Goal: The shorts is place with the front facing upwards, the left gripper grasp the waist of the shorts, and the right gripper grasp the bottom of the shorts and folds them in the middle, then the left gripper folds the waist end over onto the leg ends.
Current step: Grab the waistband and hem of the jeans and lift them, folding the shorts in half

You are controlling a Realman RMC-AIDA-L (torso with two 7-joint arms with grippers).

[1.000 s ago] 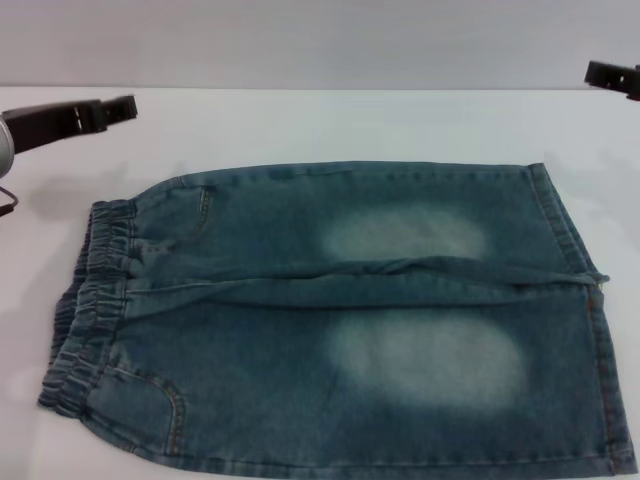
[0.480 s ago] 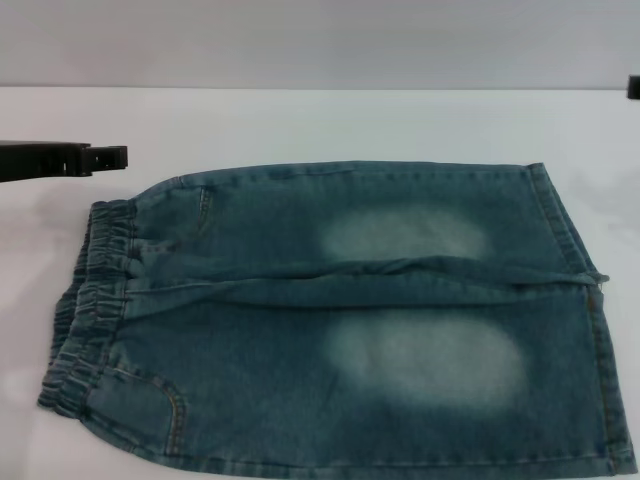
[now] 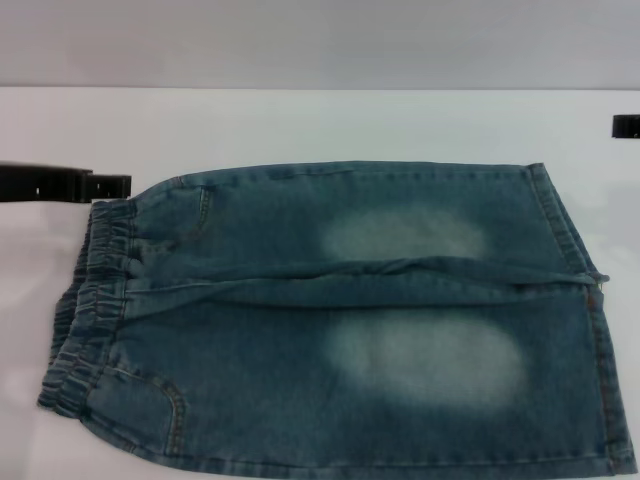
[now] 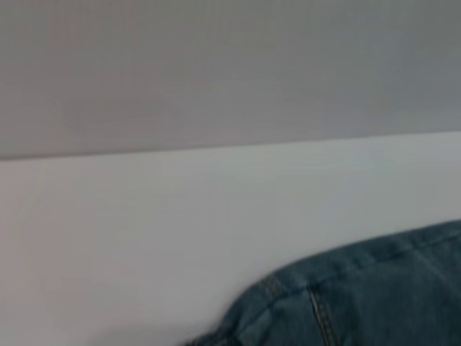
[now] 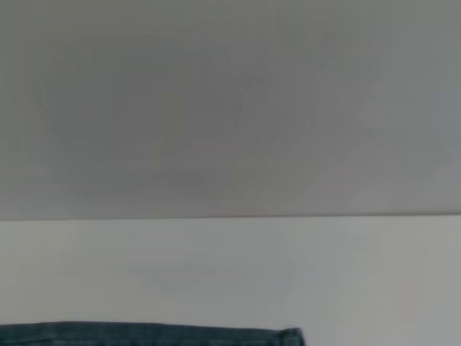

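Blue denim shorts (image 3: 330, 320) lie flat on the white table (image 3: 300, 125), front up. The elastic waist (image 3: 85, 300) is at the left and the leg ends (image 3: 590, 300) are at the right. My left gripper (image 3: 118, 185) is a dark bar low at the left, its tip just beside the waist's far corner. Only a small part of my right gripper (image 3: 626, 126) shows at the right edge, beyond the far leg hem and apart from it. The left wrist view shows the far waist corner of the shorts (image 4: 374, 295). The right wrist view shows a strip of hem (image 5: 144, 335).
The table's far edge (image 3: 320, 89) meets a plain grey wall. Bare white tabletop lies beyond the shorts and on both sides. The shorts reach the near edge of the head view.
My left gripper has come in toward the waist's far corner. My right gripper has moved along the right edge. The shorts have not moved.
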